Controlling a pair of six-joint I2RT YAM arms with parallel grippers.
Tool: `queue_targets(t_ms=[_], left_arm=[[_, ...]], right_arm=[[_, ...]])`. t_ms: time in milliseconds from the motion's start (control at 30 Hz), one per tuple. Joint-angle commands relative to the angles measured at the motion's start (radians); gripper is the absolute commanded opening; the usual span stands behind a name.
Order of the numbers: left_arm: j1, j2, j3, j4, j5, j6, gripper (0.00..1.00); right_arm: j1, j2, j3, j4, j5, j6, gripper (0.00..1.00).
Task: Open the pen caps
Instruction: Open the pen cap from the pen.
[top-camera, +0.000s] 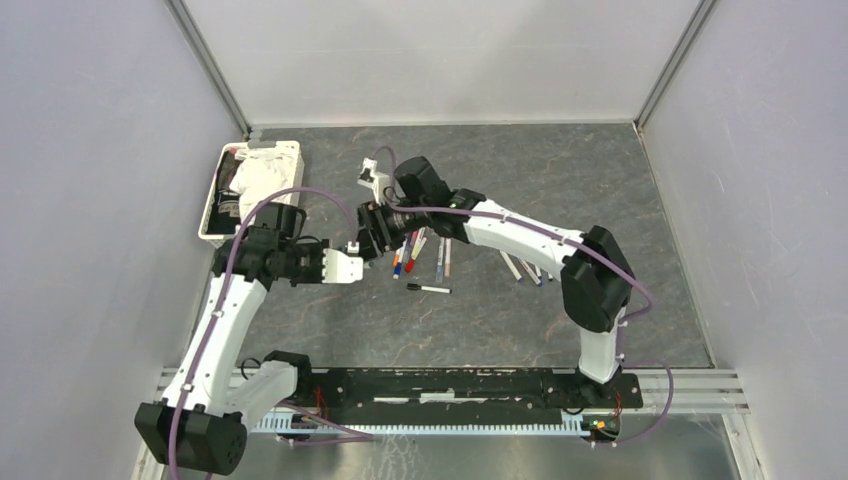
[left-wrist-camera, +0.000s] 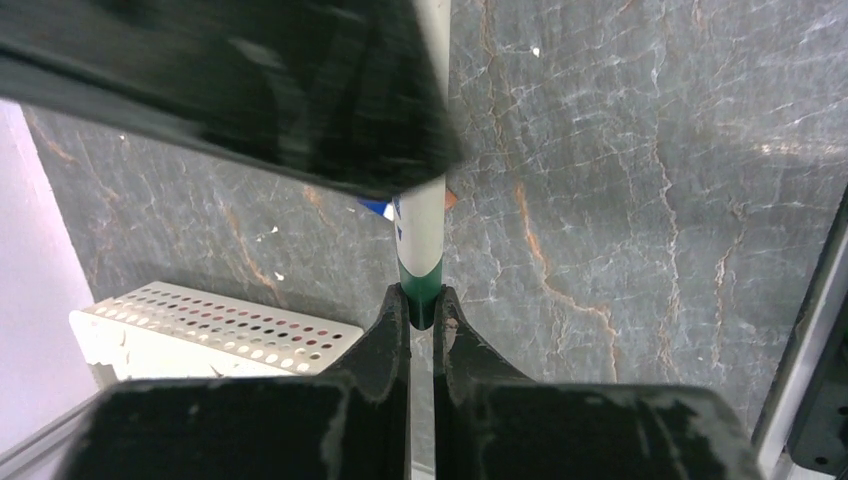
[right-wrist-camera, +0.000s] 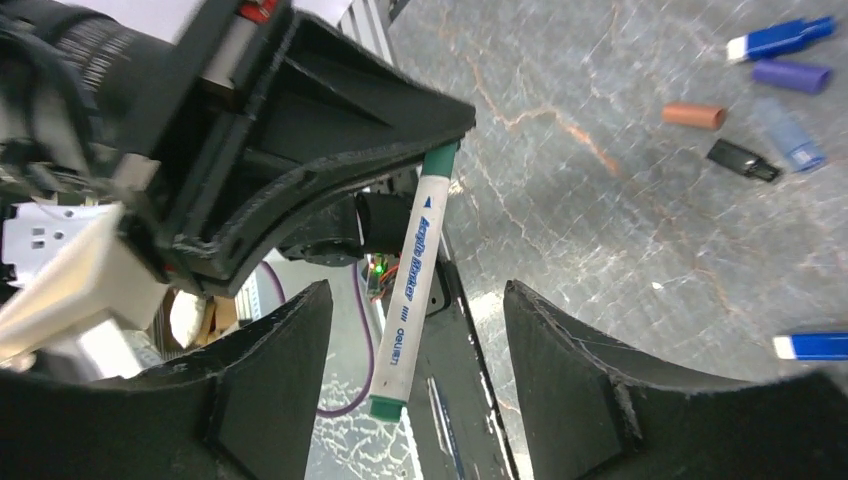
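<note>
A white pen (right-wrist-camera: 412, 270) with green ends hangs above the table between the two arms. My left gripper (left-wrist-camera: 421, 295) is shut on its upper green end (right-wrist-camera: 440, 160); whether that end is a cap is hidden by the fingers. My right gripper (right-wrist-camera: 417, 292) is open, its fingers (right-wrist-camera: 280, 340) on either side of the barrel without touching it. The pen's lower green end (right-wrist-camera: 388, 407) is free. Loose pen caps lie on the table: orange (right-wrist-camera: 694, 115), purple (right-wrist-camera: 791, 75), black (right-wrist-camera: 742, 160) and pale blue (right-wrist-camera: 788, 135). From above, both grippers meet left of centre (top-camera: 358, 242).
Several pens lie in a bunch (top-camera: 420, 255) under the right arm, more further right (top-camera: 525, 268), and a black one alone (top-camera: 428, 289). A white perforated tray (top-camera: 212, 215) holding white cloth stands at the back left. Blue caps (right-wrist-camera: 780, 40) lie near the other loose caps.
</note>
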Motion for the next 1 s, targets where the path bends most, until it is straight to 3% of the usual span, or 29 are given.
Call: queue_targets(t_ms=[0,400,600,667,767,867,967], left_arm=[[-0.012,-0.023,0.000,0.018,-0.053,0.068,0.02],[-0.054,-0.069,0.010,-0.063,-0.024,0.126,0.02],[-0.058,-0.094,0.015,-0.090,0.017,0.133,0.04],[-0.058,-0.085,0.033,-0.102,0.038,0.097,0.36],[-0.058,-0.051,0.069,-0.146,0.076,0.059,0.59],[-0.058,-0.034,0.082,-0.164,0.124,0.037,0.65],[-0.058,-0.026,0.077,-0.170,0.174,0.021,0.66]], right_arm=[[0.040,0.045,0.029,0.024,-0.034,0.010,0.68],[0.062,0.086,0.033,0.063,-0.024,0.048,0.32],[0.064,0.071,-0.017,0.081,-0.034,0.040,0.00],[0.062,0.048,-0.058,0.117,-0.049,0.038,0.00],[0.055,-0.002,-0.139,0.192,-0.085,0.040,0.00],[0.051,-0.052,-0.220,0.281,-0.110,0.052,0.00],[0.050,-0.090,-0.280,0.369,-0.124,0.085,0.00]])
